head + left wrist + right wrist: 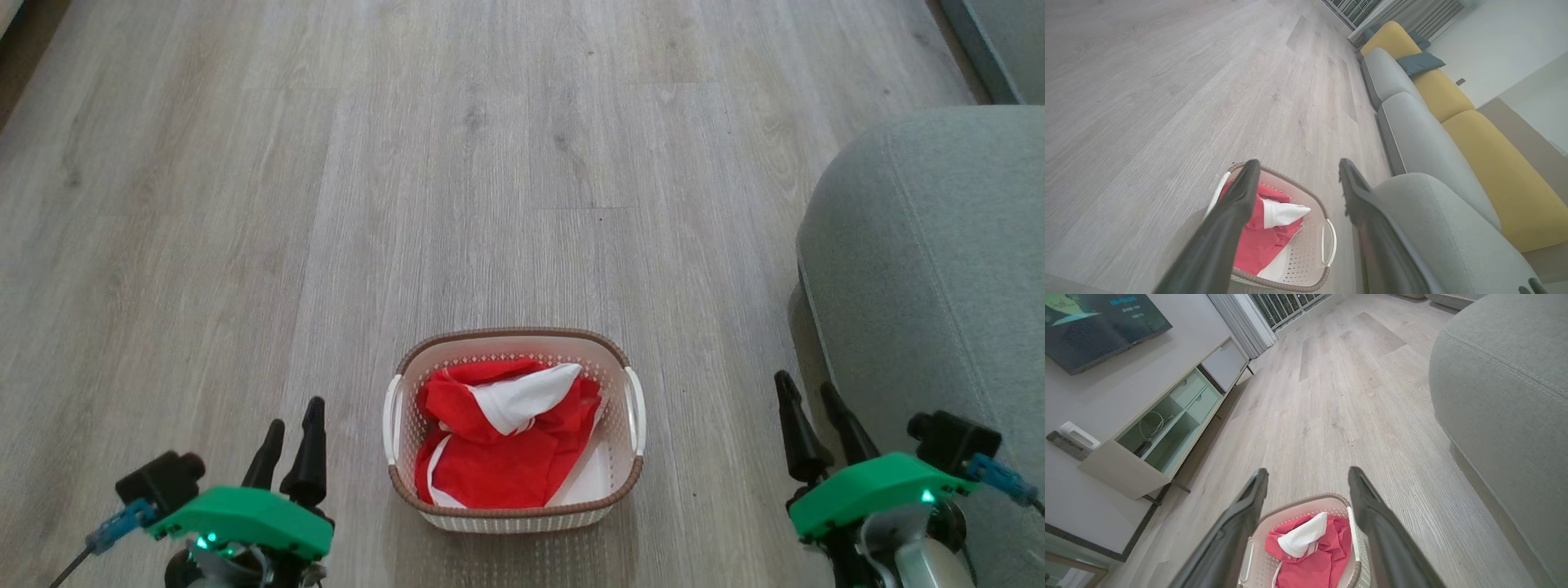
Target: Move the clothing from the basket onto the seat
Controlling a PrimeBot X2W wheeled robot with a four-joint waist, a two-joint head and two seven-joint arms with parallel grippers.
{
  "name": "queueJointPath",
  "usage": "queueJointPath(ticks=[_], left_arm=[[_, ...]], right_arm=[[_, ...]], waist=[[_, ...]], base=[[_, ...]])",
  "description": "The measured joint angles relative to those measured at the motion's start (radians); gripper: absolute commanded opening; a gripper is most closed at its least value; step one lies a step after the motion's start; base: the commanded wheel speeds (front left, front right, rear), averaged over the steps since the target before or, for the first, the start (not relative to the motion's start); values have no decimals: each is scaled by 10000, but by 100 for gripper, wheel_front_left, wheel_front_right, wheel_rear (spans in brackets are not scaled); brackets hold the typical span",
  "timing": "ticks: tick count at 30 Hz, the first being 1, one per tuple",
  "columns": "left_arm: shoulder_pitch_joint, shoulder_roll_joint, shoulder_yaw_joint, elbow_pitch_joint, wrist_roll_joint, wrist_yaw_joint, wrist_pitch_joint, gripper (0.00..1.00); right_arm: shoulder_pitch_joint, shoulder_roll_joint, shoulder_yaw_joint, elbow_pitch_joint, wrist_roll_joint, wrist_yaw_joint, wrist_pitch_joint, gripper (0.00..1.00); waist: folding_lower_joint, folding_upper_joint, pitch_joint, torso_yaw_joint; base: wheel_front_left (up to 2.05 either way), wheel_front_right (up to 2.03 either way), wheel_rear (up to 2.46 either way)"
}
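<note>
floorboards (490,163) of pale grey wood run out ahead of both grippers; the seat (939,261), grey-green with a rounded edge and a stitched seam, lies just to the outer side of the right gripper (804,385) and reaches well ahead of it, and nothing rests on the part that shows; in the left wrist view yellow back cushions (1494,175) stand along the far side of that seating; in the right wrist view a low pale cabinet (1167,424) with open shelves stands well off beyond the left finger, against the wall; the basket (514,333), cream with a brown rim and white handles, sits on the floor between the two grippers and about level with their fingertips, nearer the left gripper (294,416) than the right, touching neither; the clothing (490,457), red with a white sleeve folded on top, lies crumpled inside the basket, below its rim, so it is inward of each gripper and not on the seat; the left gripper has its two dark fingers parted and holds nothing; the right gripper likewise has its fingers spread apart and empty, pointing forward over the floor beside the seat's edge.
</note>
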State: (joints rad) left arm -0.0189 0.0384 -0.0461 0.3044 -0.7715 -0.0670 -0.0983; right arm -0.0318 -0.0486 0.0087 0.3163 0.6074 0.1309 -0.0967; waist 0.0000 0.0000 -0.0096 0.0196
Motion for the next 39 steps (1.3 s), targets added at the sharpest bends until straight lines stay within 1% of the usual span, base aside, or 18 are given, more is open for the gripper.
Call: queueJointPath(ticks=[6, 22, 27, 39], left_arm=[[0, 2, -115, -8, 790, 90, -153, 100], [0, 6, -263, -13, 2780, 104, -633, 100], [1, 8, -288, -13, 3241, 188, -719, 100], [1, 12, -389, 44, 4475, 186, -1091, 100]], right_arm=[[-3, -8, 61, 31, -780, 0, -186, 100], [-6, -56, 284, 125, -2842, 0, -625, 100], [-11, -58, 291, 127, -3335, 0, -738, 100], [-12, -54, 257, 253, -4589, 0, -1068, 100]], waist=[[0, 0, -20, -16], [0, 0, -82, 12], [0, 0, -91, 20], [0, 0, -141, -16]], base=[[0, 0, 0], [0, 0, 0], [0, 0, 0], [0, 0, 0]])
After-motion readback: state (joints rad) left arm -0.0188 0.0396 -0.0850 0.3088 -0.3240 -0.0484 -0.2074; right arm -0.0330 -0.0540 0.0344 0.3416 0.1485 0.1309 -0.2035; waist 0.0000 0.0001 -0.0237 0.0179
